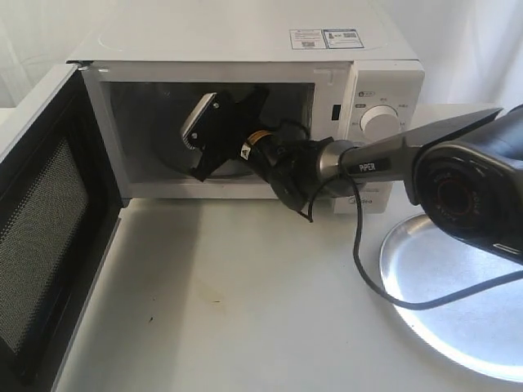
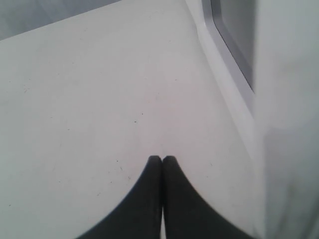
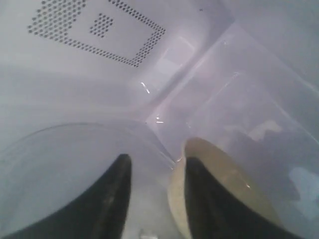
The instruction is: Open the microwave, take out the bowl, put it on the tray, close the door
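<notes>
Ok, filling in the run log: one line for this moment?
door open | right gripper open at bowl inside microwave | tray holds no bowl | left gripper shut over table

Exterior view: bright, even, diffuse light with faint shadows. The white tabletop (image 1: pixel 245 286) is close to overexposed. Hard white glare covers the near part of the large round shiny silver metal tray (image 1: pixel 458 343). The cavity of the white boxy microwave (image 1: pixel 245 49) lies in shade. The black arm housing (image 1: pixel 470 188) nearest the lens is out of focus.

Left wrist view: pale, washed out and soft throughout.

Right wrist view: dim, with a violet cast and small glints on the cavity wall. The small cream-white ceramic bowl (image 3: pixel 219 164) is blurred.
</notes>
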Controlling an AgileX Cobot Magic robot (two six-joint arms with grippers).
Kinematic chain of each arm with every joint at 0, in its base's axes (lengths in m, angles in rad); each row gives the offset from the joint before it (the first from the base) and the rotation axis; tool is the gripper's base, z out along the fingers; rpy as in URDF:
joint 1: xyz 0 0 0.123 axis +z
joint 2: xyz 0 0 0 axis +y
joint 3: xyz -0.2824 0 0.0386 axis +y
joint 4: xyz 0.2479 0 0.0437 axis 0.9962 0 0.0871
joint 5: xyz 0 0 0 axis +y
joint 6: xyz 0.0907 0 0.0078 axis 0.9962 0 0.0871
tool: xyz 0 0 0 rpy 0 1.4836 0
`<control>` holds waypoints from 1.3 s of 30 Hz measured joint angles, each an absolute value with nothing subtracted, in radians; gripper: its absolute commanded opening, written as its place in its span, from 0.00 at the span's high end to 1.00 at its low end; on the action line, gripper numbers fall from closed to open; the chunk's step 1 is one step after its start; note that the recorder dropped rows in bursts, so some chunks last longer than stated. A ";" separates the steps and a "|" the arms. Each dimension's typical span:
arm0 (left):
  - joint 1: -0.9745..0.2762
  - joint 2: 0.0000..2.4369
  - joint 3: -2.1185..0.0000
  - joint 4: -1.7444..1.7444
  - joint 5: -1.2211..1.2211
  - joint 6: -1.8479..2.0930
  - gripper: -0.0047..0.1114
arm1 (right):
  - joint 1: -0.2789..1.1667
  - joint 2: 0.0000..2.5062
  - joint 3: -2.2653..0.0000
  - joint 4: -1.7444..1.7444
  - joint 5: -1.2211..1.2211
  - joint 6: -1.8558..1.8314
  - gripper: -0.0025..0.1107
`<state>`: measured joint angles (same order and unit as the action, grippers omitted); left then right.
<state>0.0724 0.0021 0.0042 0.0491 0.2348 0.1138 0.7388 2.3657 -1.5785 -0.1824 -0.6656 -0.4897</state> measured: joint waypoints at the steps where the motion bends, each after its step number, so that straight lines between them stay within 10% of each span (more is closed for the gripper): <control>1: 0.072 0.002 0.004 0.049 0.235 0.114 0.96 | 0.737 2.371 -1.590 -0.177 -0.654 -0.490 0.48; 39: 0.072 0.002 0.004 0.049 0.233 0.114 0.96 | 0.727 2.443 -1.661 0.037 -0.716 -0.402 0.57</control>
<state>0.0724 0.0021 0.0042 0.0491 0.2326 0.1138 0.7267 2.4433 -1.6605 0.0368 -0.7163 -0.4021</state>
